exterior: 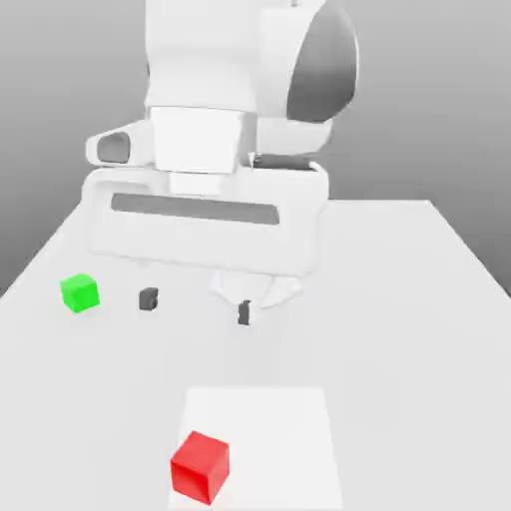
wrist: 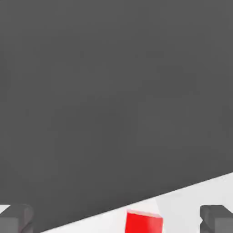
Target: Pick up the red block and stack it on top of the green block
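The red block [exterior: 200,466] lies on the white table near the front edge of the exterior view, and its top also shows in the hand view [wrist: 143,221]. Farther back, toward the exterior view's left, sits the green block [exterior: 80,292]. My gripper [exterior: 196,305] hangs above the table between and behind the two blocks, open, with its dark fingertips [exterior: 148,298] wide apart and nothing between them. In the hand view the red block sits between the two fingertips [wrist: 217,218], well beyond them.
The white table [exterior: 399,329] stretches to the exterior view's right with bare surface. The bulky white arm [exterior: 230,110] rises over the back of the table. A brighter rectangular patch [exterior: 269,419] lies on the table around the red block.
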`<action>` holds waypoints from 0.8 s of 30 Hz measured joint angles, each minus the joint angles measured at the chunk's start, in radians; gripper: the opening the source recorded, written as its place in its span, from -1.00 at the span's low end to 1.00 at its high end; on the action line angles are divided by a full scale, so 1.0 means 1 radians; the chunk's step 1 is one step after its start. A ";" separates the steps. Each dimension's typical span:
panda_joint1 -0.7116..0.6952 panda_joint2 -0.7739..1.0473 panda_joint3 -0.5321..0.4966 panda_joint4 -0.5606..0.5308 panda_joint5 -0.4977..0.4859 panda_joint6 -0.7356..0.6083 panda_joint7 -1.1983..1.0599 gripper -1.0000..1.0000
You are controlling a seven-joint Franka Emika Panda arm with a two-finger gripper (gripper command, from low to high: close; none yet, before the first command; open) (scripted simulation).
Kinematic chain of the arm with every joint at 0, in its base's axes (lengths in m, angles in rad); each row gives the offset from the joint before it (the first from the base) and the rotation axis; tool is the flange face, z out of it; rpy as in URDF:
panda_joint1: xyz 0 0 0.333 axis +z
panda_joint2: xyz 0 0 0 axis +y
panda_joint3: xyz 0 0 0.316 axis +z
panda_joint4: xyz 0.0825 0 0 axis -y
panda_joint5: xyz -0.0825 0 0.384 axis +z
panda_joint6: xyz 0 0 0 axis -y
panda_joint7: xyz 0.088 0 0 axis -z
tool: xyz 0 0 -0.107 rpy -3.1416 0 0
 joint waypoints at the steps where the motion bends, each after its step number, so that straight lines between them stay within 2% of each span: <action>1: -0.005 0.036 -0.002 -0.008 0.003 0.015 0.009 0.00; 6: -0.017 0.217 -0.006 -0.043 0.030 0.091 0.040 0.00; 11: -0.015 0.397 -0.010 -0.025 0.039 0.231 0.041 0.00; 12: -0.015 0.418 -0.010 -0.022 0.039 0.248 0.042 -1.00; 19: -0.016 0.416 -0.009 -0.023 0.037 0.247 0.044 -1.00; 24: -0.021 0.259 -0.011 -0.049 0.035 0.116 0.043 -1.00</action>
